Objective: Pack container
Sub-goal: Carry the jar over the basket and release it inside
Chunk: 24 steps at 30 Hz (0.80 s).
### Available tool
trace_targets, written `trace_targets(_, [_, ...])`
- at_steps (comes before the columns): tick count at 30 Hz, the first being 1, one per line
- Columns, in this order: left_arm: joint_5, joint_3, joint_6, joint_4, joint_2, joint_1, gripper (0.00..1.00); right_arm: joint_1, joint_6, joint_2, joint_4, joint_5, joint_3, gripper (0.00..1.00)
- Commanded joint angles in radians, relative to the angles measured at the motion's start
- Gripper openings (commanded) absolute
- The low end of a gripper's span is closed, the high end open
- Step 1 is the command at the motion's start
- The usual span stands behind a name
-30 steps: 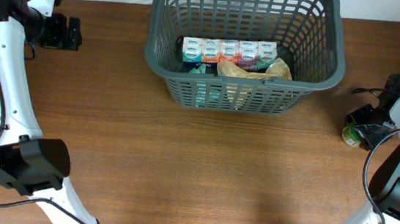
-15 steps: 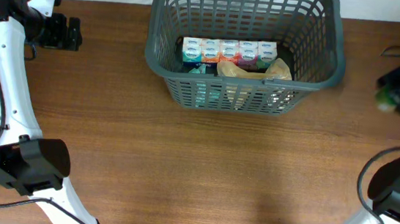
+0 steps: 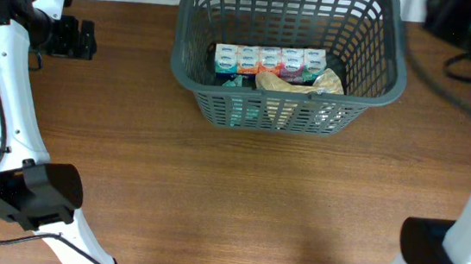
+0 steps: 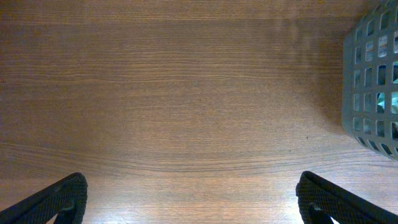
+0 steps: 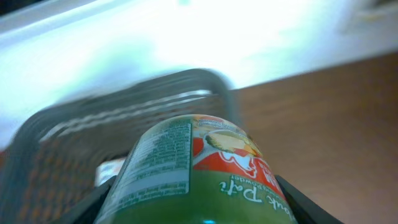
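The dark grey lattice basket [image 3: 178,48] stands at the back middle of the table. My right gripper [image 3: 462,24] is blurred, raised just right of the basket's back right corner. In the right wrist view it [image 5: 196,205] is shut on a green jar with a red and white label [image 5: 199,168], with the basket's rim [image 5: 124,102] behind and to the left. My left gripper [image 3: 75,39] is open and empty at the far left, high over bare wood [image 4: 193,199]. The basket's wall shows at the right edge of the left wrist view [image 4: 373,81].
Inside the basket lie a row of small colourful boxes [image 3: 268,61] and a tan bag [image 3: 297,82]. A white wall runs along the back edge of the table.
My right gripper has lifted the green jar from the table's right edge and swung it back, up to just right of the basket's back right corner. The left arm has not moved.
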Motion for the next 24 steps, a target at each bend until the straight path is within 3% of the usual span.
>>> trace_targets(1, [0.014,-0.002,-0.013,-0.001,-0.017,0.005,0.99,0.148,-0.080,0.061,0.001,0.024,0.000,0.08])
trace_targets(8, [0.014,-0.002,-0.013,-0.001,-0.017,0.005,0.99,0.290,-0.110,0.232,0.008,0.058,-0.069,0.06])
trace_targets(18, [0.014,-0.002,-0.013,-0.001,-0.017,0.005,0.99,0.323,-0.112,0.501,0.021,0.023,-0.152,0.06])
trace_targets(20, [0.014,-0.002,-0.013,0.000,-0.017,0.005,0.99,0.323,-0.108,0.543,-0.008,0.015,-0.152,0.14])
trace_targets(24, [0.014,-0.002,-0.013,-0.001,-0.017,0.005,0.99,0.321,-0.108,0.549,-0.025,0.013,-0.151,0.47])
